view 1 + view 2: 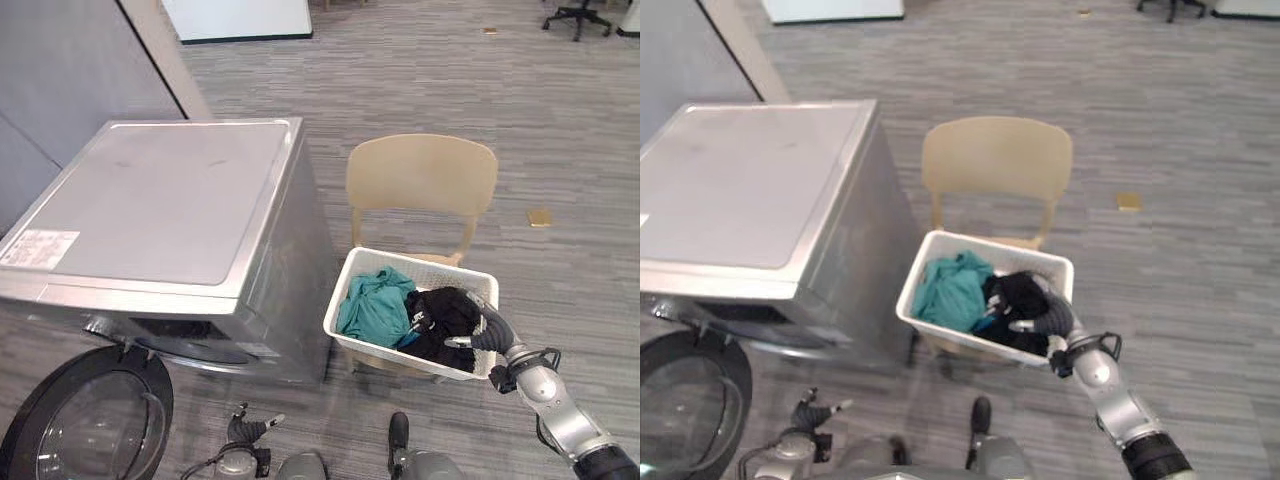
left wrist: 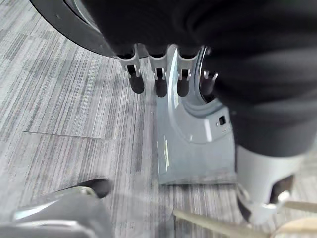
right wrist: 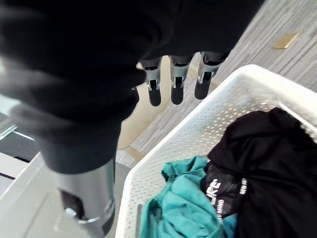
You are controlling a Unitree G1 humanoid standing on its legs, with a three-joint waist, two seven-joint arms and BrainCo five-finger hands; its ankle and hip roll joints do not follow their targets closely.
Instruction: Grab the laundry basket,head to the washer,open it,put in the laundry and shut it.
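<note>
Our right hand [image 1: 478, 330] hovers over the black garment [image 1: 445, 318] in the basket [image 1: 400, 262], fingers relaxed. Our left hand [image 1: 246, 428] hangs open near the washer [image 1: 170, 230].

Hidden and cut-off parts around the washer and basket

The washer's [image 1: 170, 230] round door [image 1: 85, 420] runs off the lower left edge, and its drum opening lies in shadow under the top panel. The chair's [image 1: 420, 180] seat is covered by the white laundry basket [image 1: 400, 265]. The black garment [image 1: 445, 318] hides part of the basket's floor, and the right hand hides part of the garment.
</note>
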